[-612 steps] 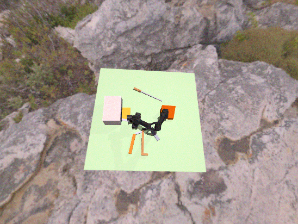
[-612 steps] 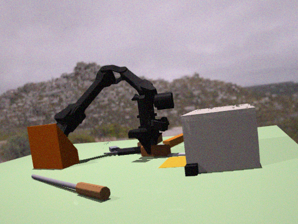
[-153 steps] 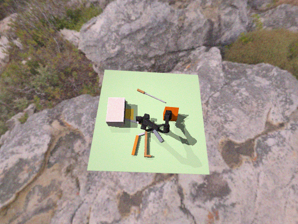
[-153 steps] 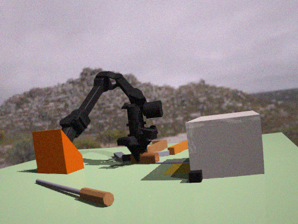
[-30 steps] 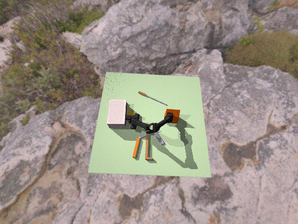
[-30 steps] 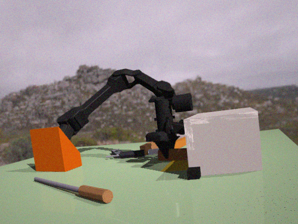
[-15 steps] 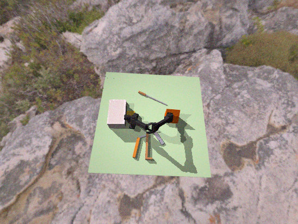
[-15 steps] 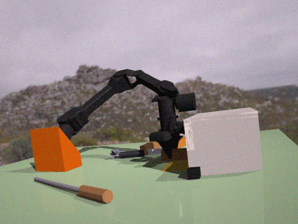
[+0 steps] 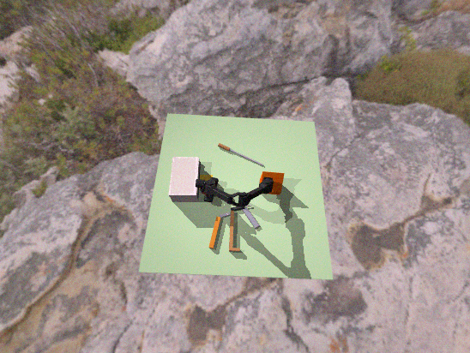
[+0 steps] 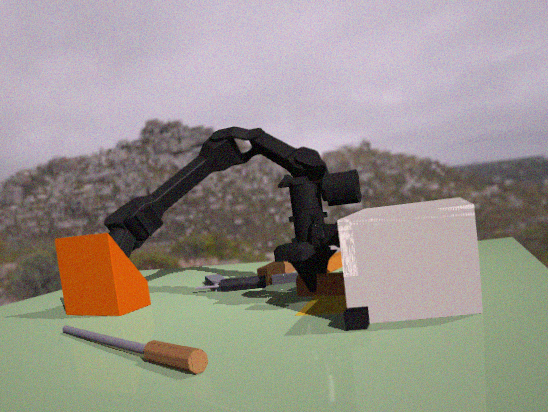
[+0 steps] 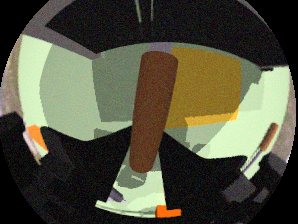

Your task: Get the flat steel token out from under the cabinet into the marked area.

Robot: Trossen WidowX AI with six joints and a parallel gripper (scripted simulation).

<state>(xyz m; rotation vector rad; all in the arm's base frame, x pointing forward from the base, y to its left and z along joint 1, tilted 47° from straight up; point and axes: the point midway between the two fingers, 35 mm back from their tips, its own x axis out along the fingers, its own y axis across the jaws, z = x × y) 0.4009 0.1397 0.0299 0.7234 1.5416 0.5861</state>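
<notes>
One brown handle [image 10: 320,285] [image 11: 154,112] is clamped in the gripper [image 10: 312,287], beside the white cabinet [image 9: 185,176] [image 10: 411,265]. Under them lies a pale green table [image 9: 257,137] [image 10: 270,385], with rocks and scrub beyond. The handle's far end seems hidden towards the cabinet; the token, probably underneath, cannot be made out.

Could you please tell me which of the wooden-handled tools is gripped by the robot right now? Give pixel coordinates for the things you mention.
The one whose brown handle [image 11: 154,110] is between the tool's fingers beside the cabinet [image 9: 185,176] [image 10: 412,265]; the others lie away from them.
</notes>
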